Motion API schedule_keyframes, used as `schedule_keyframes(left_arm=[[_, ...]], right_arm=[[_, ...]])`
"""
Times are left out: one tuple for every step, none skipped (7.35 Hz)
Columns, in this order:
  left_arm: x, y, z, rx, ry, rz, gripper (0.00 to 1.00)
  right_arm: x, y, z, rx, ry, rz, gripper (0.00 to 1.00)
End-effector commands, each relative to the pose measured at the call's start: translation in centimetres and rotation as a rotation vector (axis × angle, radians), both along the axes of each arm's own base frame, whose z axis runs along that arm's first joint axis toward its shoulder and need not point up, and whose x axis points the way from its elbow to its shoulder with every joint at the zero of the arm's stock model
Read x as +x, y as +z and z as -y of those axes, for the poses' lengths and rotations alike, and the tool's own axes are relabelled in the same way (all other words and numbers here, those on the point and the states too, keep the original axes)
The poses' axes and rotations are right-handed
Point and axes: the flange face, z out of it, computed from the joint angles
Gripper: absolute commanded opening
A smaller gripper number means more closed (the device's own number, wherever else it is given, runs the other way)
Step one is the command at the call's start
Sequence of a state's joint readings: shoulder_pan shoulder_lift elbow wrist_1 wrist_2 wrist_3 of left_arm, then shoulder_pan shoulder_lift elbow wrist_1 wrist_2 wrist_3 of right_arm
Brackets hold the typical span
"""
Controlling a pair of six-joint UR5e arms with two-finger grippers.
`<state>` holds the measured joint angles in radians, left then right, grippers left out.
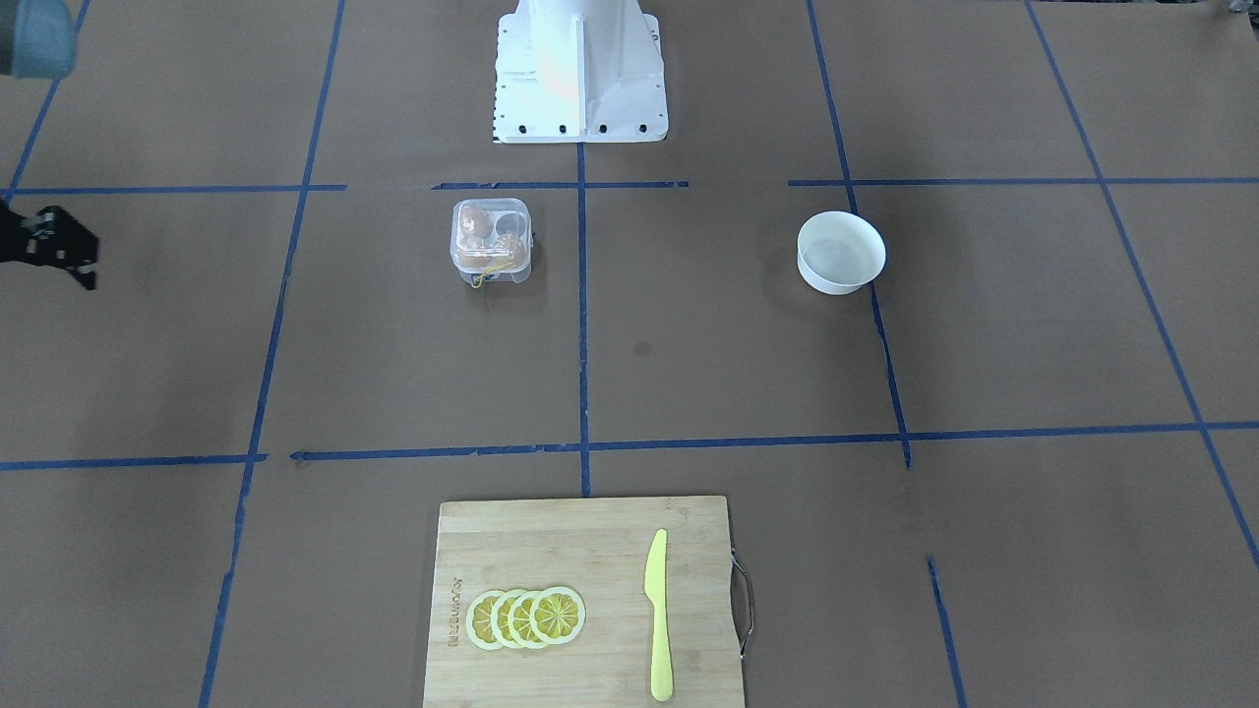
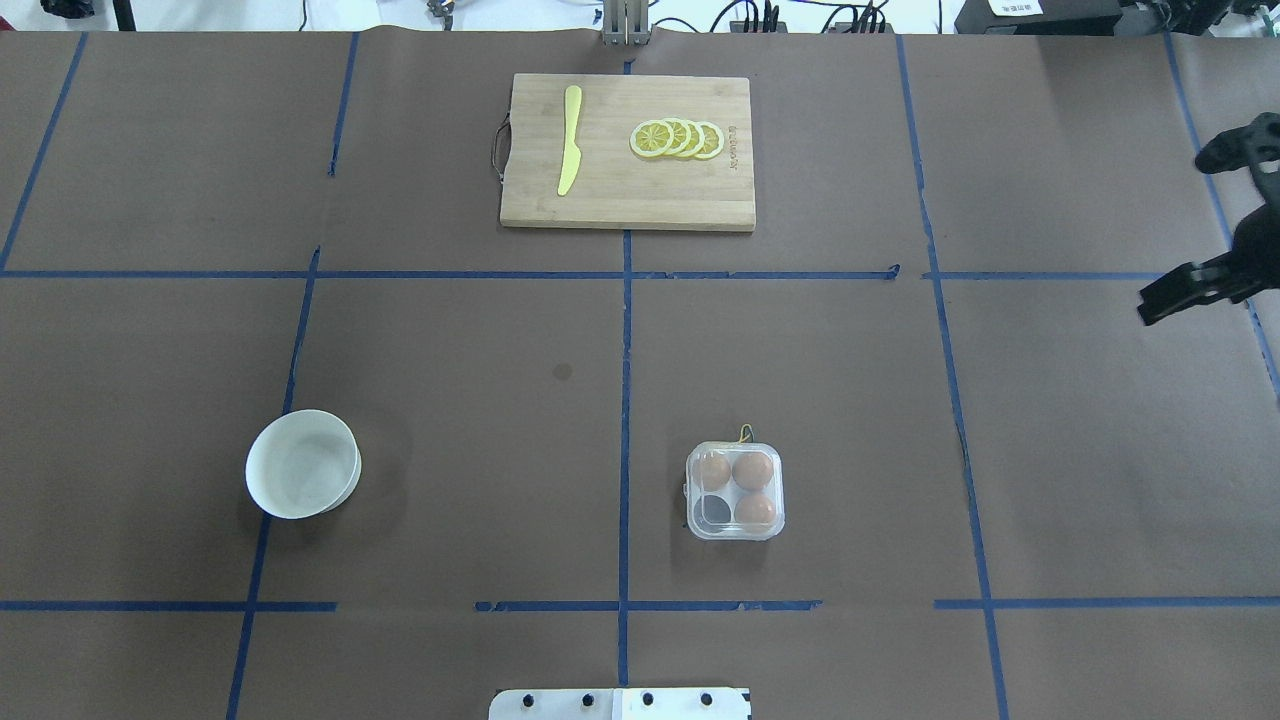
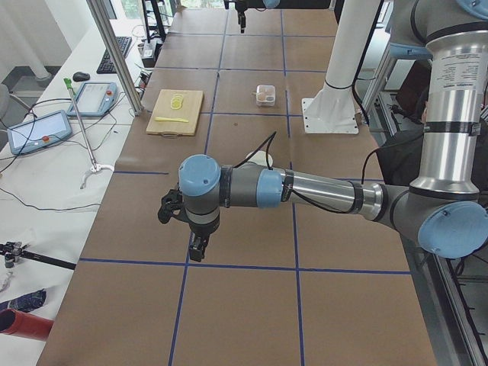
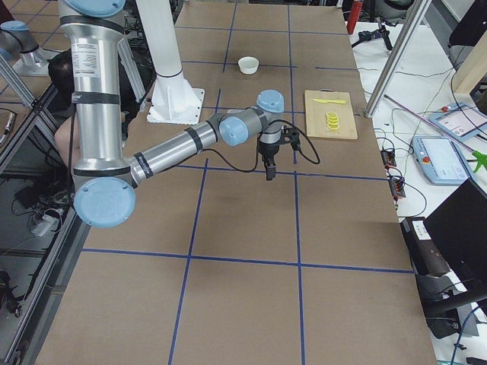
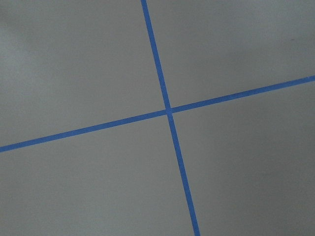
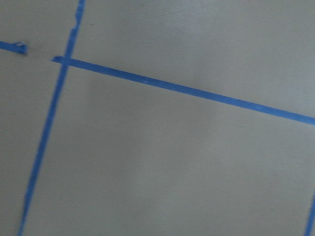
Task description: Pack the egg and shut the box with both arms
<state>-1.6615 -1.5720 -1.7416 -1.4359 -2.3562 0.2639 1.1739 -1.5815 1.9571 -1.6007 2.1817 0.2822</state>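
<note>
A small clear plastic box [image 2: 735,490] sits on the brown table near the robot's base, just right of the centre tape line. Three brown eggs [image 2: 752,470] fill three of its four cells. The left cell [image 2: 710,510] nearest the robot is empty. The eggs look alike, so which one is the task's egg cannot be told. The lid appears to be down, though whether it has snapped shut is unclear. A yellow band [image 2: 745,432] pokes out on the box's far side.

Well to the left stands a white bowl [image 2: 352,470] with nothing in it. At the far side lies a cutting board [image 2: 628,200] with lemon slices [image 2: 677,139] and a yellow knife [image 2: 568,140].

The right gripper [image 2: 1175,238] hangs at the table's right edge, fingers spread wide, holding nothing. The left gripper [image 3: 181,229] shows only from the side, so its opening cannot be told.

Packing looks done. If the lid needs seating, one gripper should steady the side of the light box. The other should press the lid's free edge down gently and flat, so nothing skids or cracks.
</note>
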Motion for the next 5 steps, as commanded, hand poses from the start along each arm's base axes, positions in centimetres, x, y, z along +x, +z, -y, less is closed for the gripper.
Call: schedule_keyframes(left_arm=[[-0.1, -0.4, -0.5, 0.010, -0.002, -0.001, 1.00], [-0.1, -0.4, -0.6, 0.008, -0.002, 0.001, 1.00], [-0.1, -0.3, -0.6, 0.007, -0.002, 0.001, 1.00], [0.0, -0.3, -0.6, 0.004, 0.000, -0.001, 1.00], [-0.1, -0.2, -0.6, 0.001, -0.002, -0.003, 1.00]], right_arm=[[11.6, 7.2, 0.7, -0.013, -0.022, 0.021, 1.00], [13.5, 11.3, -2.7, -0.080, -0.004, 0.005, 1.00], [14.7, 12.4, -3.8, -0.106, 0.020, -0.002, 1.00], [15.1, 12.9, -4.3, -0.116, 0.029, -0.004, 1.00], [15.2, 13.4, -4.8, -0.129, 0.030, -0.006, 1.00]])
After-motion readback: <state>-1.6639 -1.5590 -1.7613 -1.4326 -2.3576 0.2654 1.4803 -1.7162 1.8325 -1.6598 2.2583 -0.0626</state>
